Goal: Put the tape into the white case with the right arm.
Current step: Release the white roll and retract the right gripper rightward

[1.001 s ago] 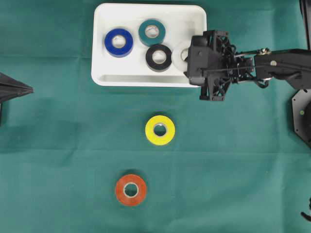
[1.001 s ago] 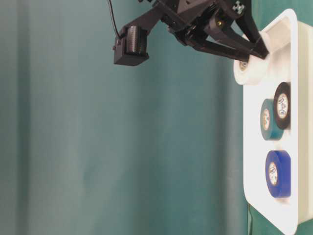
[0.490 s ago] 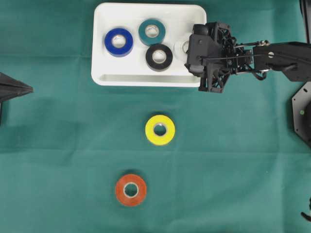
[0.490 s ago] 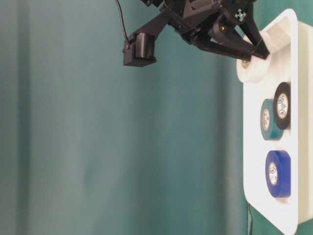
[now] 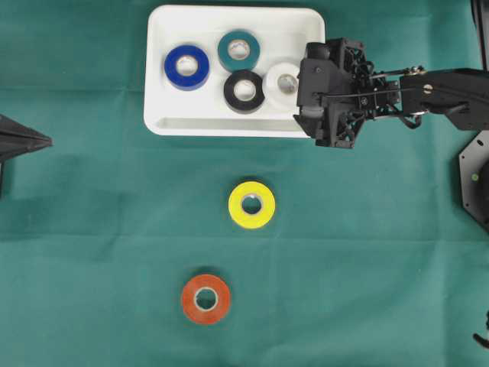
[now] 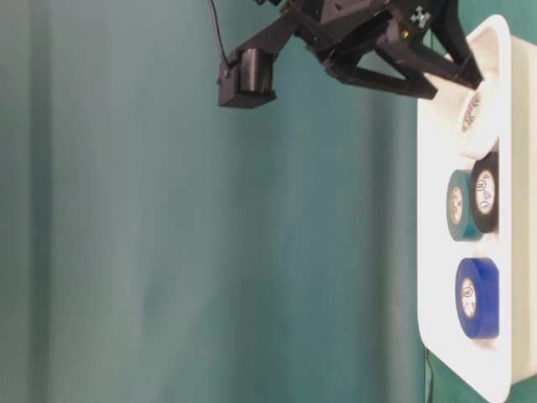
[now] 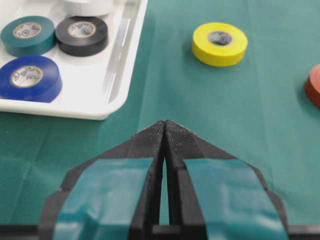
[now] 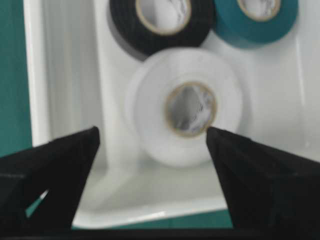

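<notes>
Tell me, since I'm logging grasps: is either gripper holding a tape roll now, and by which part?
Nothing is held. The right gripper stands open over the white tape, which lies free in the white case. The left gripper is shut on nothing.

Right arm's fingers [image 8: 60, 170] spread; left fingers [image 7: 135, 180] closed.

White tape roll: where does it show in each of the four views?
Overhead: white tape, right end of the case, beside the black roll.
Table-level: upper right, just above the black roll.
Left wrist: top edge, cropped.
Right wrist: centre, between the open end effector's fingers.
Shared landmark: the black roll, touching or nearly touching it.
</notes>
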Tool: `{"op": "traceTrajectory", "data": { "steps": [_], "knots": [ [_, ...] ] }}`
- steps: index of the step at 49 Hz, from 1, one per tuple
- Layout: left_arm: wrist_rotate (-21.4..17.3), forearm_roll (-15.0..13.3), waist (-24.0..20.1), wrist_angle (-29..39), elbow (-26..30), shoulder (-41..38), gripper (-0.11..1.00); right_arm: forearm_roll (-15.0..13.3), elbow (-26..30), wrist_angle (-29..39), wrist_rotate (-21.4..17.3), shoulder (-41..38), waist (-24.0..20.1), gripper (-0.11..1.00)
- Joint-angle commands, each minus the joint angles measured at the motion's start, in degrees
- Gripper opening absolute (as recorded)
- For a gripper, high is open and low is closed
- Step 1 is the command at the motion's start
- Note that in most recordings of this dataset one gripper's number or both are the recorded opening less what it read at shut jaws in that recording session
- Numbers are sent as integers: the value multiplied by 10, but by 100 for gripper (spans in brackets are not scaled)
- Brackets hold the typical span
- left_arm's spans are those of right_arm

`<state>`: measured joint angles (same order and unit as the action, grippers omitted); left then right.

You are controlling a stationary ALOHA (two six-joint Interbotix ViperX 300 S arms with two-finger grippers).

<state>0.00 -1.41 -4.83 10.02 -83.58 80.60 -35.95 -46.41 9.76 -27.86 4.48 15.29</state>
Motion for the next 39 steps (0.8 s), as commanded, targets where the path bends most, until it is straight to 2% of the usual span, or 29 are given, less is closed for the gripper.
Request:
{"op": "traceTrajectory", "data": {
  "steps": [1,14,27,39],
  "knots": [
    [-1,0,-2,-6,7,-4,1,-1,-9,-3,-2,25,0,75],
    [-1,0,-3,-6,7,-4,1,0,-103,-18,-2,133,-1,74],
    [-1,0,-7,-6,8,-4,1,0,-227,-96,-3,272,-1,74],
    [-1,0,-17,-6,7,-4,1,11,-287,-103,-4,368,-1,73]
  ]
}}
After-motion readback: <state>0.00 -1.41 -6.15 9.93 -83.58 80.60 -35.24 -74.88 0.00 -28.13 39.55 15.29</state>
